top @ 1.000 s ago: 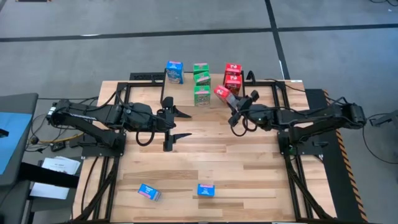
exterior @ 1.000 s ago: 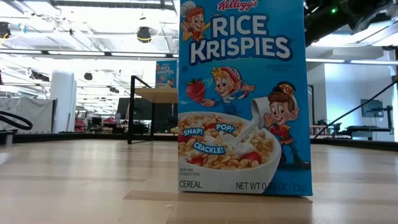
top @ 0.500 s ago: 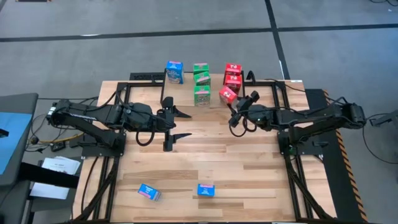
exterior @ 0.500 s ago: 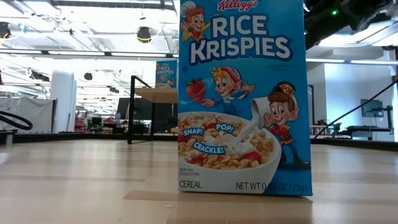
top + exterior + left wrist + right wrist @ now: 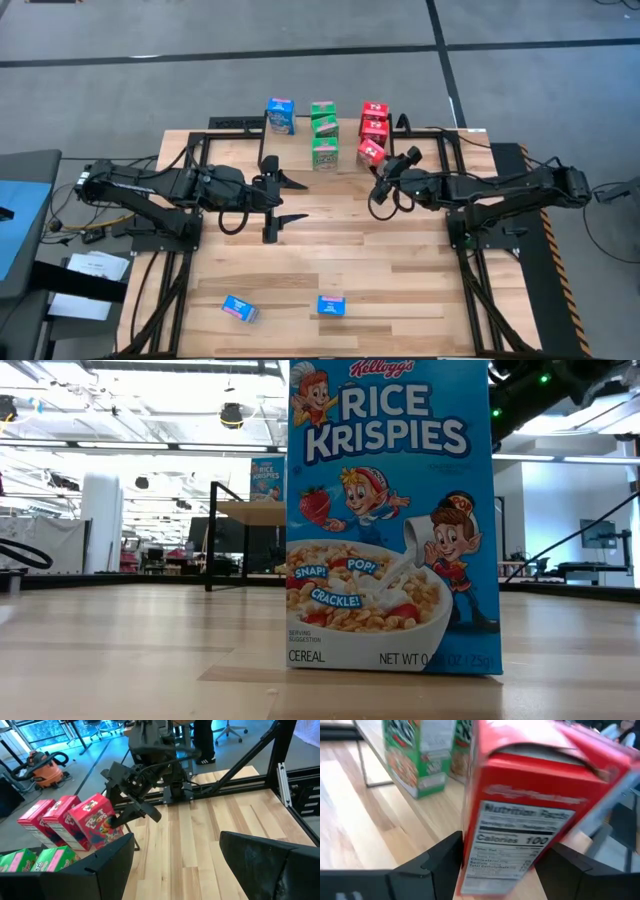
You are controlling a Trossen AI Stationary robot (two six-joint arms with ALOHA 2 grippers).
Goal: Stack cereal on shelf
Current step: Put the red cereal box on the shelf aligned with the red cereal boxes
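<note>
Cereal rows stand at the table's far edge: a blue box (image 5: 281,115), greens, reds. My right gripper (image 5: 383,172) sits at the front red box (image 5: 370,152), fingers apart either side, aligning it. Left gripper (image 5: 283,205) waits mid-table, fingers apart.

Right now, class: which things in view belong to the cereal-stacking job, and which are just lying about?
Job: red boxes, green boxes, blue boxes, shelf, right gripper.
Lying about: orange vacuum, office chair, idle left gripper.
</note>
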